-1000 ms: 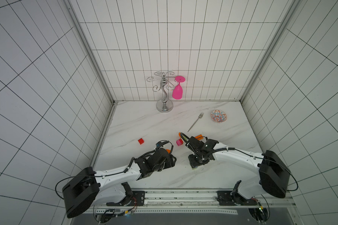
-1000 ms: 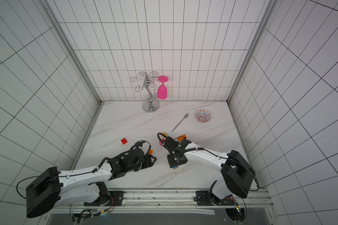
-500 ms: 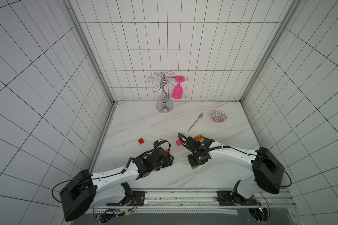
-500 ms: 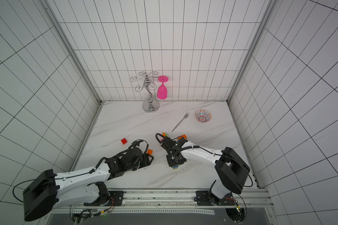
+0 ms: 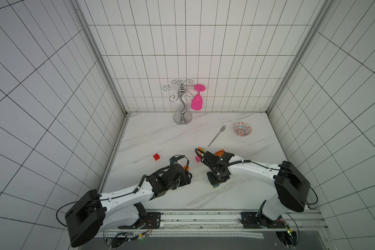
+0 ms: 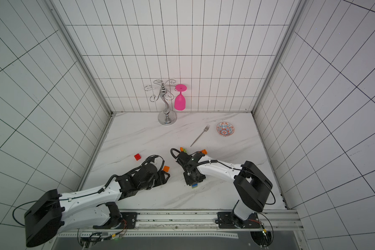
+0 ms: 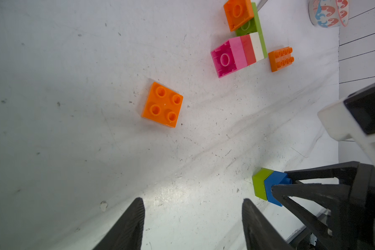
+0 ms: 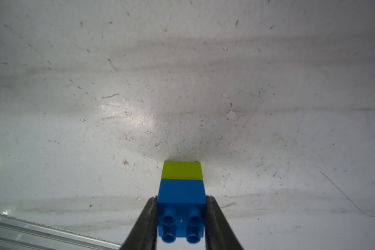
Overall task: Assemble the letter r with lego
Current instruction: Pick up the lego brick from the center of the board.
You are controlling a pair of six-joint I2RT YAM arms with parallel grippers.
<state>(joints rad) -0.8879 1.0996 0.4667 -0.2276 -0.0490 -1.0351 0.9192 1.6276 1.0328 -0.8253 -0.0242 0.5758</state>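
My right gripper (image 8: 181,197) is shut on a blue lego brick (image 8: 181,207) that is stacked on a lime green brick (image 8: 182,171). The lime brick meets the marble table; both top views show the pair (image 6: 194,185) under the gripper (image 5: 217,181). My left gripper (image 7: 192,202) is open and holds nothing, low over the table to the left. An orange square brick (image 7: 162,105) lies ahead of it. Further off lies a pink, red and cream stack (image 7: 238,54) joined to a green brick with an orange one on it (image 7: 238,14). A small orange brick (image 7: 280,58) and a red brick (image 5: 156,156) lie loose.
A fork (image 5: 217,135) and a patterned bowl (image 5: 242,129) lie at the back right. A chrome glass stand (image 5: 182,104) with a pink glass (image 5: 196,101) stands at the back wall. Tiled walls close three sides, and a metal rail (image 5: 204,216) runs along the front.
My right gripper has closed its jaws on the blue brick. My left arm has drawn slightly to the left, jaws unchanged.
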